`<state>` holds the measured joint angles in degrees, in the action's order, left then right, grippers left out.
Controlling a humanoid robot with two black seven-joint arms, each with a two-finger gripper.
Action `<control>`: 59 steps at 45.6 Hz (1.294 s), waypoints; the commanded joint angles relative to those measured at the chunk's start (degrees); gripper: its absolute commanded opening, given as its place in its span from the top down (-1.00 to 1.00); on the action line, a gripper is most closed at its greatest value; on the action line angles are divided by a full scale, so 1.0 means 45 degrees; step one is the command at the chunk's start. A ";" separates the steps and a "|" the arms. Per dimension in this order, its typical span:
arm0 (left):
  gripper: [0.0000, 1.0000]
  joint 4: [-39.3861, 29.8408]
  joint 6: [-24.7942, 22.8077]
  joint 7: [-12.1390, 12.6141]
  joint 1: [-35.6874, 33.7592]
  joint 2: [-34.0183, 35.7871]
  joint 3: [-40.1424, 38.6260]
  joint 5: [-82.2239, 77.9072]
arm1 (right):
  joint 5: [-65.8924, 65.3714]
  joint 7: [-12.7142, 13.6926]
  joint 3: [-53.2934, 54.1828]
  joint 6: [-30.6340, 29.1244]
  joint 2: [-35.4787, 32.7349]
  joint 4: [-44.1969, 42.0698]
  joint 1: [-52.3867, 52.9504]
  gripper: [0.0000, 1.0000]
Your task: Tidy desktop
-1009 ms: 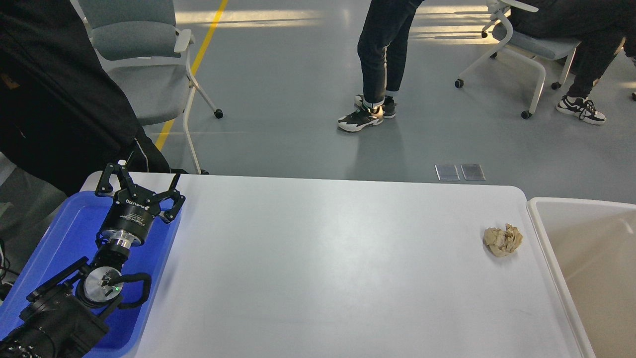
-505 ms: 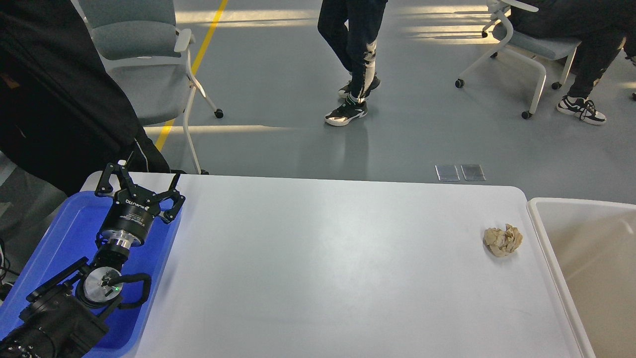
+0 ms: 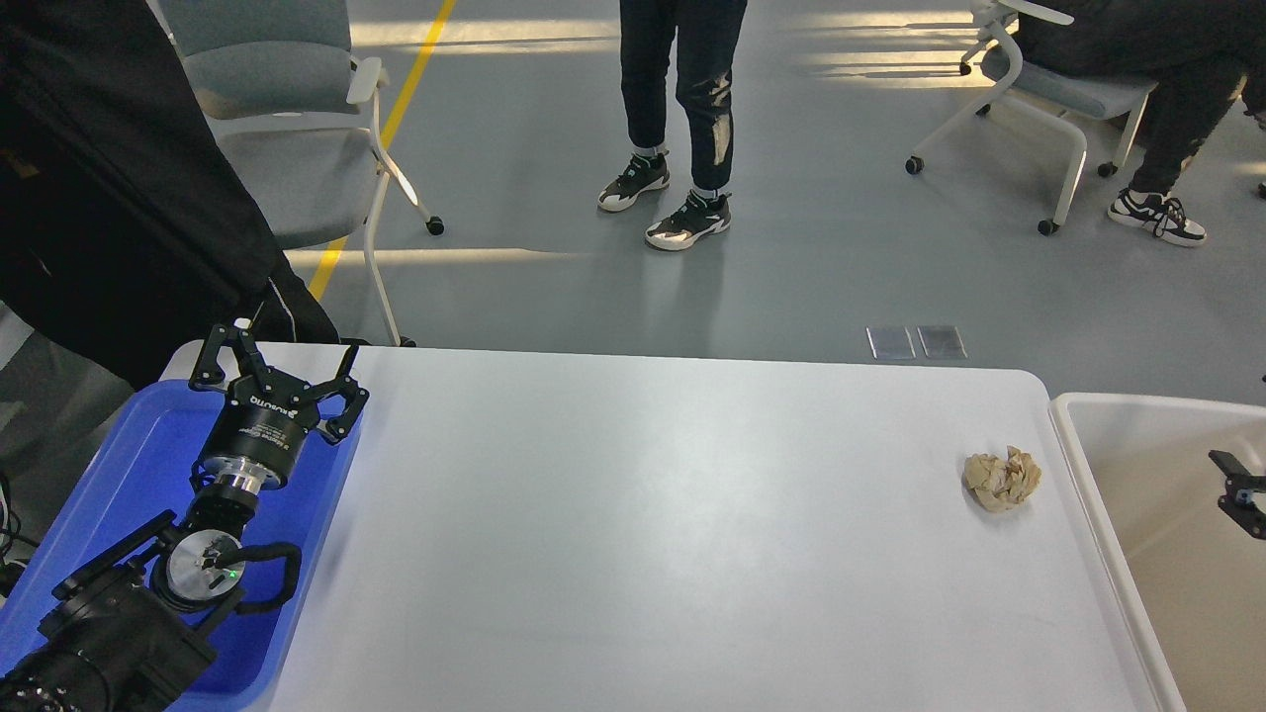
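Note:
The white desktop [image 3: 653, 534] fills the middle of the head view. A crumpled tan paper ball [image 3: 1002, 478] lies on it near the right edge. My left gripper [image 3: 289, 344] is open and empty, held over the far end of the blue tray [image 3: 119, 465] at the left, far from the ball. A small black part of my right gripper [image 3: 1241, 487] shows at the right edge of the view over the cream bin [image 3: 1078, 445]. Its fingers cannot be told apart.
The cream bin stands against the desktop's right edge. The blue tray lies along the left edge. Beyond the table there are a grey chair [image 3: 287, 129], a standing person [image 3: 682, 109] and a seated person [image 3: 1167, 89]. A dark coat [image 3: 109, 198] hangs at far left.
A part of my right gripper has come into view at the right edge over the bin. The standing person has walked left. My left arm and the paper ball have not moved.

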<state>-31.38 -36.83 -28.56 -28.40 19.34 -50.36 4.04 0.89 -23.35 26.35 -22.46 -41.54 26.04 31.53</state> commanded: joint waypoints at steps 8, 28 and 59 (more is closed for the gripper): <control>-1.00 0.0002 0.0001 0.0000 0.0002 0.0000 0.0000 0.0002 | -0.1818 -0.1138 0.2794 0.1962 -0.0808 0.5578 -0.1908 -1.00; -1.00 0.0002 0.0001 0.0000 0.0002 0.0000 0.0000 0.0002 | -0.2659 -0.1451 0.3987 0.4053 0.1691 0.6187 -0.2515 -1.00; -1.00 0.0002 0.0001 0.0000 0.0002 0.0000 0.0000 0.0002 | -0.2659 -0.3209 0.3773 0.5245 0.4308 0.4000 -0.1148 -1.00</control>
<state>-31.38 -36.83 -28.56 -28.38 19.33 -50.36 4.04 -11.08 -37.17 45.71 0.50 -26.45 49.34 23.40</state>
